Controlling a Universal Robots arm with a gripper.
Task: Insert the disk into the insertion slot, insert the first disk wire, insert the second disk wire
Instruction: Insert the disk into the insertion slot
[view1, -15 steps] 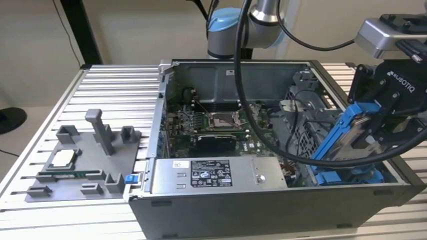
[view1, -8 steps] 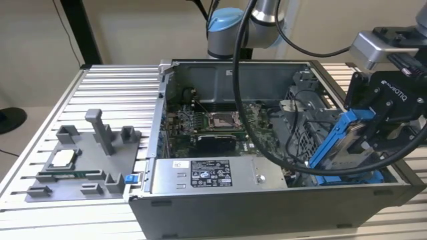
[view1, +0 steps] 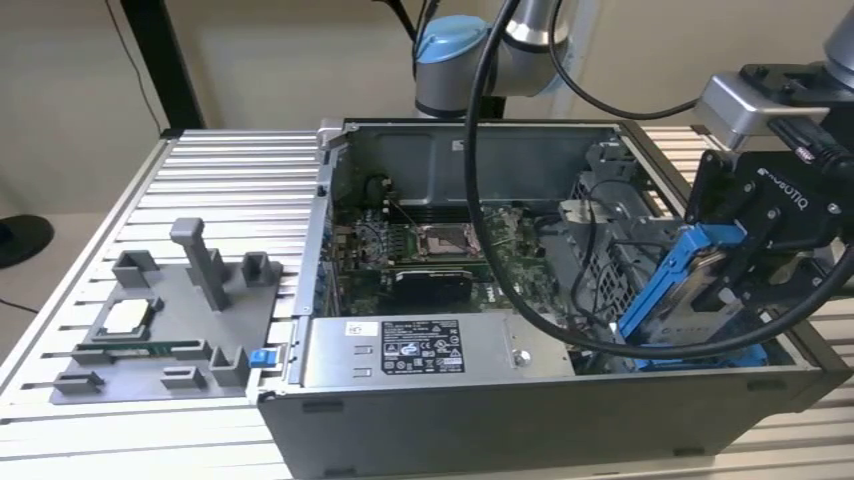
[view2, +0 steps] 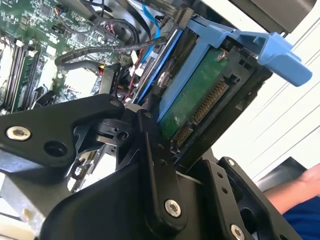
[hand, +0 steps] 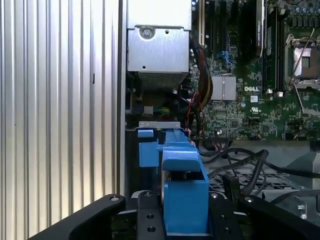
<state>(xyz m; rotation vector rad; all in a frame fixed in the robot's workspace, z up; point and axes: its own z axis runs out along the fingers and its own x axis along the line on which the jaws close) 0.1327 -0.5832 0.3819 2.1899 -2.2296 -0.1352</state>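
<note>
My black gripper is shut on the disk, a flat drive in a bright blue frame. It holds the disk tilted, upper end toward the exterior view's right. The lower end reaches down into the open computer case at its front right corner, where the drive bay sits. In the second wrist view the disk's green circuit board and connector face the camera, and a black finger presses on its edge. The first wrist view shows the blue frame between both fingers. Loose black cables lie beside the bay; which are the disk wires I cannot tell.
A grey labelled power-supply box lies along the case's front, with the motherboard behind it. On the slotted metal table, a grey fixture with small parts stands at the exterior view's left. A person's hand and blue sleeve are near the gripper.
</note>
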